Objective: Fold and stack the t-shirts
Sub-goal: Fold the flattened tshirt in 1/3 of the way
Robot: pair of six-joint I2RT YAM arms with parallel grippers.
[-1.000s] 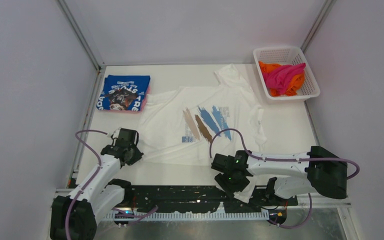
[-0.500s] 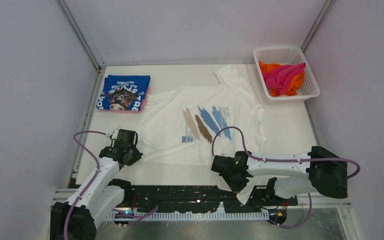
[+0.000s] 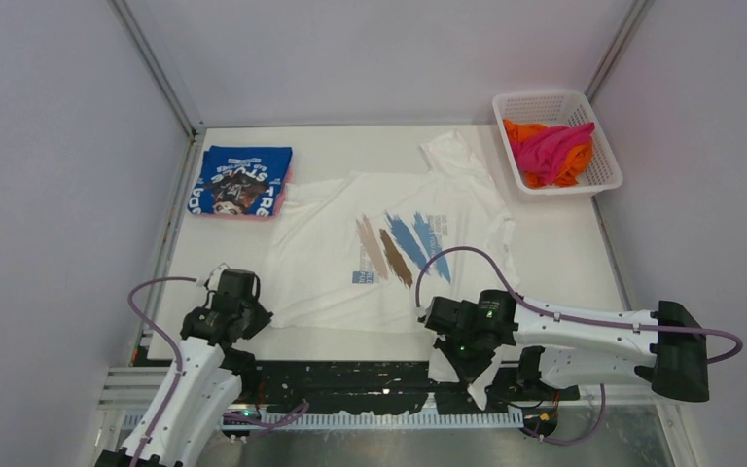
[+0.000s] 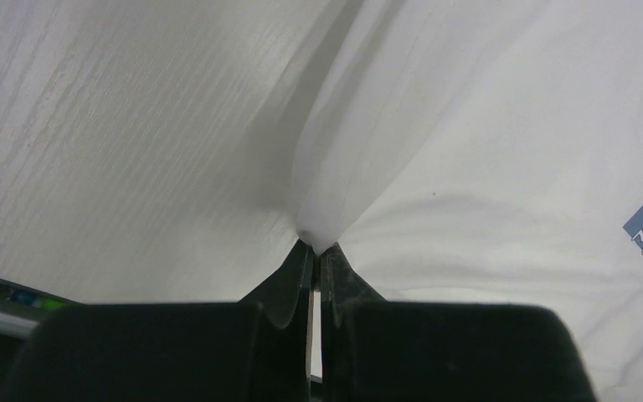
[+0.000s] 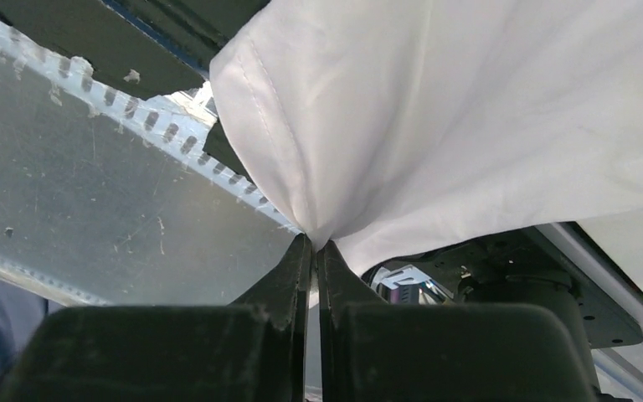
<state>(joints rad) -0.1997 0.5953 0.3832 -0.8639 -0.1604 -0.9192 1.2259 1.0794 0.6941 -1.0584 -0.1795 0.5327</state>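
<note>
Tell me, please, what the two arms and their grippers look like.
The left arm and right arm have white link shells with black joint housings. A purple cable loops along each. The left gripper and right gripper are black, each with two tapered fingers.

white mesh basket (image 3: 572,189) parked at the table's 2 o'clock corner, white wood-grain table (image 3: 350,146), plain grey walls (image 3: 379,58) all round, metal posts (image 3: 156,68) at 11 and 1 o'clock, black plate (image 3: 350,379) along the 6 o'clock edge, white toothed strip (image 3: 370,420) just past it
</note>
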